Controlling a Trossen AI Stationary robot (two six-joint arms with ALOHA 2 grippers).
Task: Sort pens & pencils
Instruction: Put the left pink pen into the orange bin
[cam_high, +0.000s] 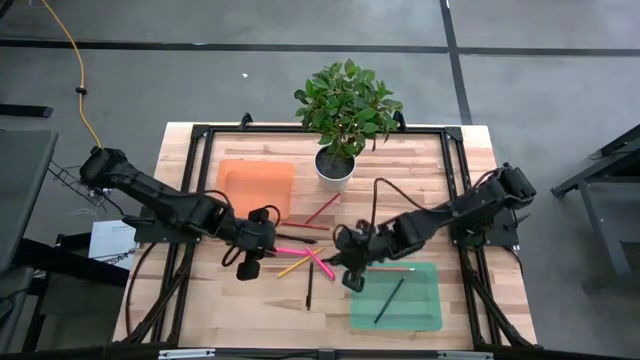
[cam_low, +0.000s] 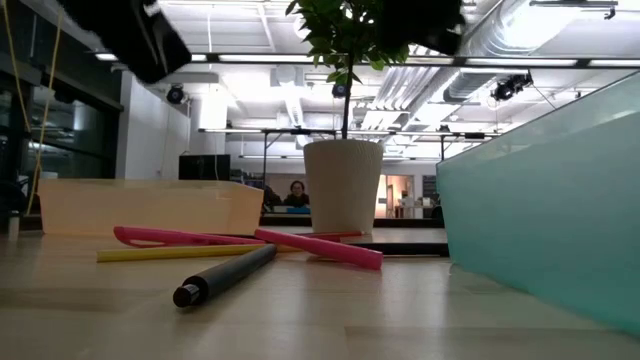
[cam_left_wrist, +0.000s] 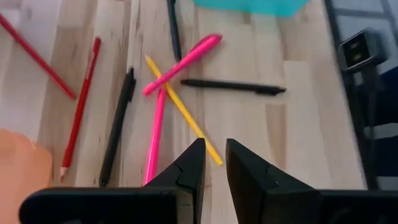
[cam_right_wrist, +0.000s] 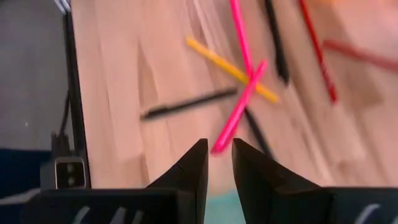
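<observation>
You've got open wood on the bench (cam_high: 200, 310) along the near edge, nothing in the way there. The pens and pencils sit in a loose heap mid-bench: two pink pens (cam_high: 322, 262) crossed over a yellow pencil (cam_high: 293, 266), black pens (cam_high: 309, 288) beside them, red pencils (cam_high: 322, 209) nearer the plant pot (cam_high: 334, 166). Your left tool (cam_high: 250, 262) hangs just left of the heap, empty, its fingers only a narrow gap apart. Your right tool (cam_high: 350, 274) hovers at the heap's right, by the green tray (cam_high: 425, 315), same narrow gap, nothing held. Green tray holds a dark pencil (cam_high: 390, 300) and a red-orange pencil (cam_high: 390, 269). Orange tray (cam_high: 255, 185) looks bare.
</observation>
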